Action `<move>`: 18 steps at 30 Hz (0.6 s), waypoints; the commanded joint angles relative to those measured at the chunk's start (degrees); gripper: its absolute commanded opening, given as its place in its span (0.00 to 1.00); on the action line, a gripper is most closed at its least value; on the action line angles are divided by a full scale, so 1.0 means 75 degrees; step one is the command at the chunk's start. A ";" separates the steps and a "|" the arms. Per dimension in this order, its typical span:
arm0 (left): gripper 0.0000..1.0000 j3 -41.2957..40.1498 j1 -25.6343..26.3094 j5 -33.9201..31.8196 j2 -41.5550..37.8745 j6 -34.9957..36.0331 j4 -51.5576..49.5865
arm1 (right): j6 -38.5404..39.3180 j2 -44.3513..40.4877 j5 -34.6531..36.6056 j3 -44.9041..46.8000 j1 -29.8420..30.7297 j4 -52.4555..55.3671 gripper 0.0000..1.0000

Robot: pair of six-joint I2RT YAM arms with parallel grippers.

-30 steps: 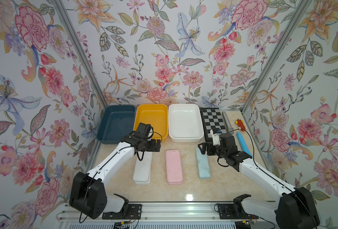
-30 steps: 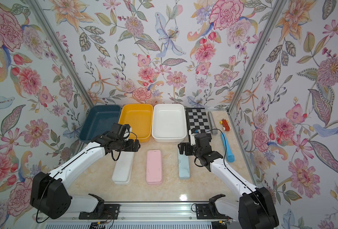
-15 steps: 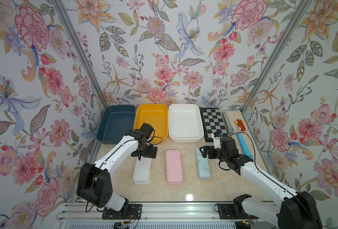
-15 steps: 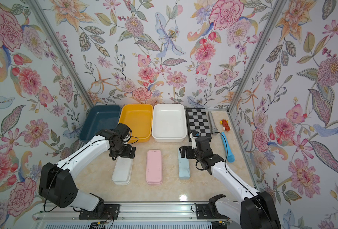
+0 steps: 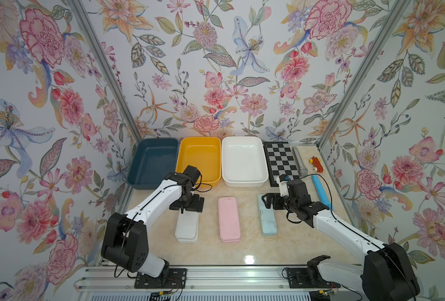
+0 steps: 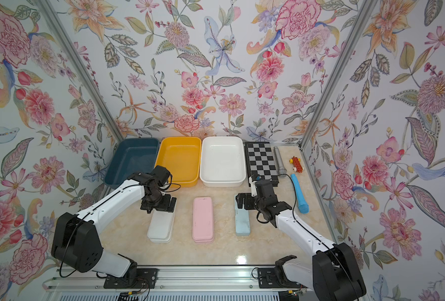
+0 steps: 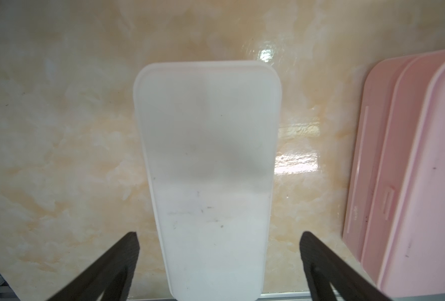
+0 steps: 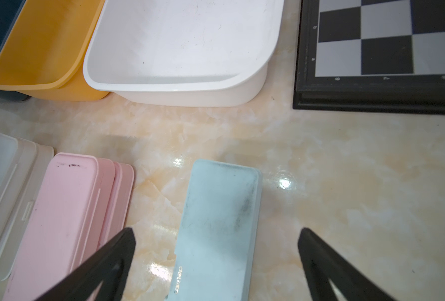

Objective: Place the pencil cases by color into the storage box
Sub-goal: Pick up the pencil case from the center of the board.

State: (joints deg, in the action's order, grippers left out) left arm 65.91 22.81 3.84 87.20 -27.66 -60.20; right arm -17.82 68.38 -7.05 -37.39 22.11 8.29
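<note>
Three piles of pencil cases lie side by side on the marble table: white [image 5: 187,228] [image 7: 208,156], pink [image 5: 229,220] [image 8: 59,208] and a single light blue one [image 5: 268,221] [image 8: 218,224]. My left gripper [image 5: 187,206] [image 7: 218,237] is open and points down over the far end of the white pile, a finger on each side with a gap to the case. My right gripper [image 5: 268,201] [image 8: 216,232] is open over the far end of the light blue case, not touching it. Behind stand the dark blue [image 5: 151,161], yellow [image 5: 199,156] and white [image 5: 243,159] storage boxes.
Right of the white box lies a black-and-white chessboard [image 5: 281,163] [image 8: 377,52]. Beyond it are a grey stick [image 5: 300,163], a small red toy [image 5: 316,164] and a bright blue stick [image 5: 320,190] by the right wall. Patterned walls close in three sides.
My left gripper has turned and come down toward the front, to above the far end of the white pile. My right gripper has shifted slightly over the light blue case. Both stayed open.
</note>
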 commanded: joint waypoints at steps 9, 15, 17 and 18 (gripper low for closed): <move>0.98 -0.0237 -0.0068 -0.0230 0.0502 0.0028 0.0233 | -0.0021 0.0234 -0.0085 -0.0125 0.0019 -0.0183 1.00; 0.98 -0.0390 -0.0055 -0.0252 0.0623 0.0013 0.0314 | -0.0066 0.0258 -0.0117 -0.0062 0.0064 -0.0309 1.00; 0.99 -0.0438 -0.0061 -0.0221 0.0654 0.0025 0.0370 | -0.0043 0.0226 -0.0076 -0.0078 0.0165 -0.0297 1.00; 0.99 -0.0456 -0.0064 -0.0177 0.0679 0.0034 0.0403 | -0.0032 0.0202 -0.0013 -0.0089 0.0230 -0.0280 1.00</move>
State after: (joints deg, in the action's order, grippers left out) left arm 63.59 22.76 3.57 91.42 -27.66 -57.78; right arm -17.85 69.80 -7.09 -37.39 22.70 6.96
